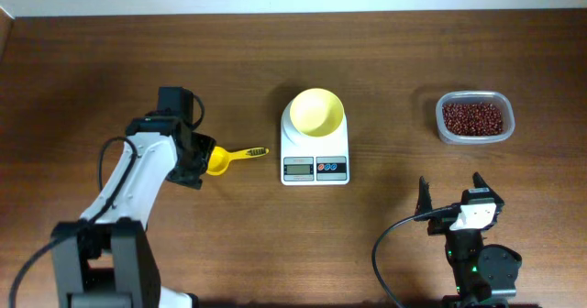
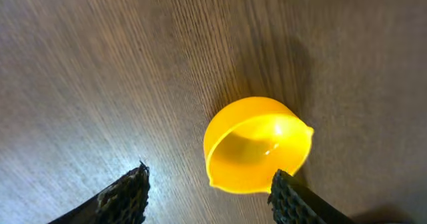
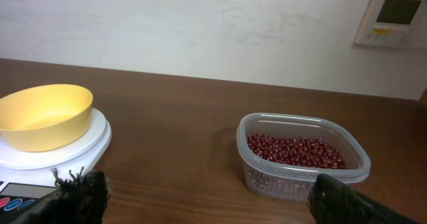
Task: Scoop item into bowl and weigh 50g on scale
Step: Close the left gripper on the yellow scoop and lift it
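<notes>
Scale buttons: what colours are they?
Red and blue buttons on the scale, clearest in the overhead view.

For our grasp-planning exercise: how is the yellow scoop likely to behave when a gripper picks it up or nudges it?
The yellow scoop looks like thin moulded plastic, so probably light and stiff. Its rounded cup lies on the wooden table, so a nudge would likely slide or pivot it. The highlight inside suggests a glossy surface that might slip.

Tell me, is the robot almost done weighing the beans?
Only just starting. Done: the small round pale-yellow plastic bowl sits on the white rectangular digital scale, empty. In hand: the open left gripper hovers at the yellow plastic measuring scoop, not gripping. Left: the dark red-brown beans are in the clear plastic container.
</notes>
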{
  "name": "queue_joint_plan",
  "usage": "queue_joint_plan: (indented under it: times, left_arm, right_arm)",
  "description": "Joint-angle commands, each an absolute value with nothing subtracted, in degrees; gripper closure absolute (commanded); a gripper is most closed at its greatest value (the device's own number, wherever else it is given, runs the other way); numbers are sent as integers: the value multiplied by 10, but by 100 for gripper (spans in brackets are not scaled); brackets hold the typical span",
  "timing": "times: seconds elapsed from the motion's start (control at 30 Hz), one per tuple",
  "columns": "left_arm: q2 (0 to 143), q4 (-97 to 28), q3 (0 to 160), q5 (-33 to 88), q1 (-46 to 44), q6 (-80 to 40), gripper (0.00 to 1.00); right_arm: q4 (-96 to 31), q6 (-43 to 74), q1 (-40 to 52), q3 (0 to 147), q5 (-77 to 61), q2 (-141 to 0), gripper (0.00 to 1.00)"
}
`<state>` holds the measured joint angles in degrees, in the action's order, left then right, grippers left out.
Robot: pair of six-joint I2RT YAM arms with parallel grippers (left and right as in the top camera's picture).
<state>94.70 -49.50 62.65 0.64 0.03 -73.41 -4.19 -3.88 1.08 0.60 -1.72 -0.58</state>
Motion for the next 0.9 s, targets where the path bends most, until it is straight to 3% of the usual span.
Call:
queue_joint_plan:
  times: [0.0, 0.17, 0.4, 0.87]
  left_arm:
    - [984, -475, 630, 18, -14, -742, 38]
    - [1021, -430, 630, 17, -35, -742, 38]
    - [1049, -431, 630, 13, -35, -742, 51]
    - [1049, -430, 630, 11, -35, -742, 65]
  right_arm:
    - [-45, -41, 7, 3, -17, -2, 1]
    - [-45, -41, 7, 3, -17, -2, 1]
    - [-45, -41, 7, 3, -17, -2, 1]
    - [-45, -41, 7, 3, -17, -2, 1]
